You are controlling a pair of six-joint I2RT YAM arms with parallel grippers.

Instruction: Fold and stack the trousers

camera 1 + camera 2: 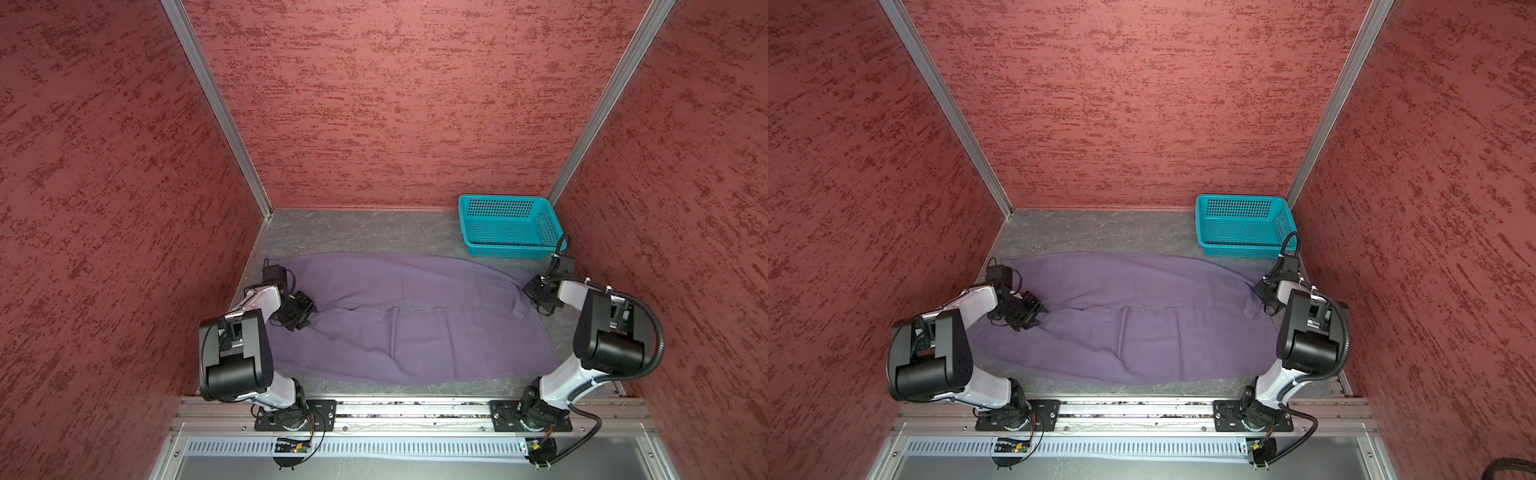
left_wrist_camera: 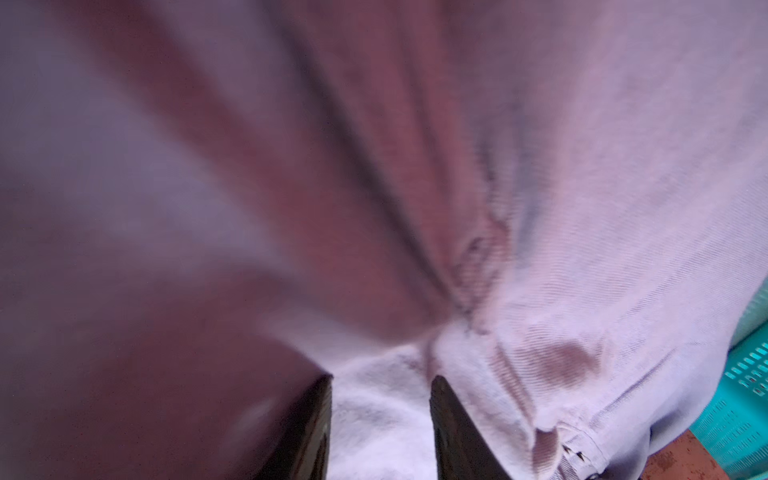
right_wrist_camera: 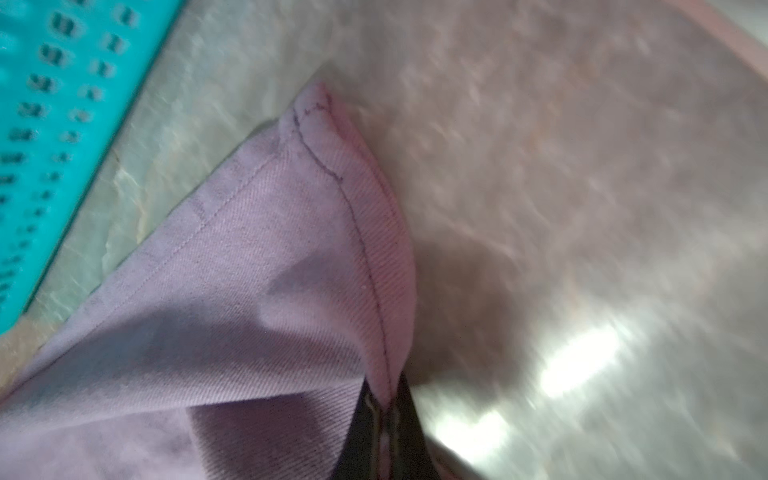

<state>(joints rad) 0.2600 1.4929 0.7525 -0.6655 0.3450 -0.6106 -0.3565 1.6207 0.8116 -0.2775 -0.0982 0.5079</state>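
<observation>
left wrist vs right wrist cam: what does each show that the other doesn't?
Only left wrist: the left gripper over the trousers with nothing gripped between its parted fingers, and deep folds in the cloth just beyond the fingertips.
Only right wrist: the right gripper pinched shut on a stitched hem corner, with a wide stretch of bare grey table beside it.
Both: purple cloth at a gripper, and a strip of the teal basket at the picture's edge.
</observation>
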